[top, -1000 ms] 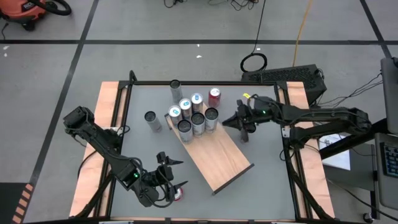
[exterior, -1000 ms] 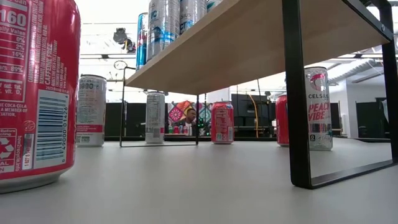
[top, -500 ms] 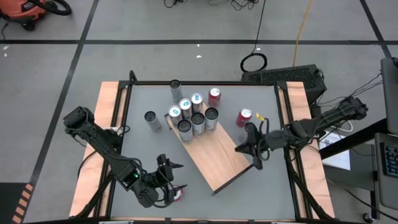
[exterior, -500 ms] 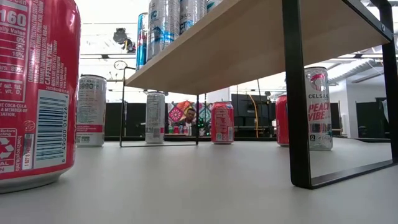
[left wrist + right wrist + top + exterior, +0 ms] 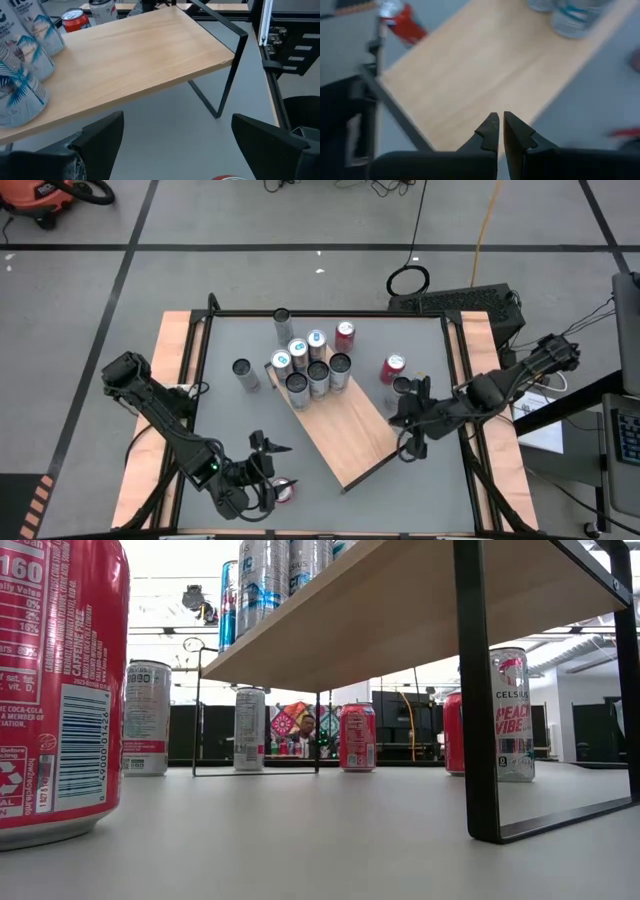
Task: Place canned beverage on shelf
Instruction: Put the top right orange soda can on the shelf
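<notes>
Six cans (image 5: 310,368) already stand bunched at the far end of the shelf (image 5: 350,435), whose near half is bare, while several more wait on the table (image 5: 430,480), among them a red can (image 5: 392,369) beside the shelf. The left gripper (image 5: 268,476) hangs wide open and empty over another red can (image 5: 289,491) at the near edge, likely next. The right gripper (image 5: 412,438), pinched shut on nothing, hovers by the shelf's right edge.

Grey table (image 5: 230,420) carries the shelf (image 5: 350,435); six cans (image 5: 318,370) crowd its far end; loose cans (image 5: 243,374) stand around.
</notes>
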{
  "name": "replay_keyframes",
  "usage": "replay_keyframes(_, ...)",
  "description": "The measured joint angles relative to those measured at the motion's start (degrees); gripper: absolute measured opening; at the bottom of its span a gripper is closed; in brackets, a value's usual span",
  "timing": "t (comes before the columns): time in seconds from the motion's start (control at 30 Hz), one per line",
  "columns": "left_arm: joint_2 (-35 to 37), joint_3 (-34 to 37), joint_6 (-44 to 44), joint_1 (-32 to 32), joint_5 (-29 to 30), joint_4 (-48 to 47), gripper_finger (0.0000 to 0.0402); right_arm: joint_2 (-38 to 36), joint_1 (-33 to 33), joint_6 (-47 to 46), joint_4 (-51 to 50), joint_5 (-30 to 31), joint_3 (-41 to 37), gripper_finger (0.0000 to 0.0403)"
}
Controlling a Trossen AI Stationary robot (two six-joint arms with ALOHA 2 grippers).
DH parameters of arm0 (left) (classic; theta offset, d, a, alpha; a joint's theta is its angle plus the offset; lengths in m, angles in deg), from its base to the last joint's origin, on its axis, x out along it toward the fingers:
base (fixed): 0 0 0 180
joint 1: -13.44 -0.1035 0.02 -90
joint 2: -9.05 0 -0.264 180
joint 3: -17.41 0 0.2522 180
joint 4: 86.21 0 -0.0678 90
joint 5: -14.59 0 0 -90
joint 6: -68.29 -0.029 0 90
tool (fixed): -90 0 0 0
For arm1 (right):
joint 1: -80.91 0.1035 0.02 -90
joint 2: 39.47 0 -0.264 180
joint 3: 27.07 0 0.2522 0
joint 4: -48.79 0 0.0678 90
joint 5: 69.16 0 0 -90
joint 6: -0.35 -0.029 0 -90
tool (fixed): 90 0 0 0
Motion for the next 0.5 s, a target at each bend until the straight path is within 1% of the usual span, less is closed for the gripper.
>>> replay_keyframes(0.1, 0.0, 0.0, 0.2, 0.0, 0.0, -1.5, 0.0368, 0.7, 0.0, -1.4, -4.5, 0.8, 1.2, 0.0)
replay_keyframes(0.3, 0.0, 0.0, 1.1, 0.0, 0.2, -2.1, 0.0368, 0.7, 0.5, -1.5, -5.7, 4.4, -1.2, 0.0)
replay_keyframes(0.5, 0.0, 0.0, 3.1, 0.0, 0.9, -2.1, 0.0368, 0.7, 1.5, -2.5, -5.6, 13.5, -4.6, 0.0)
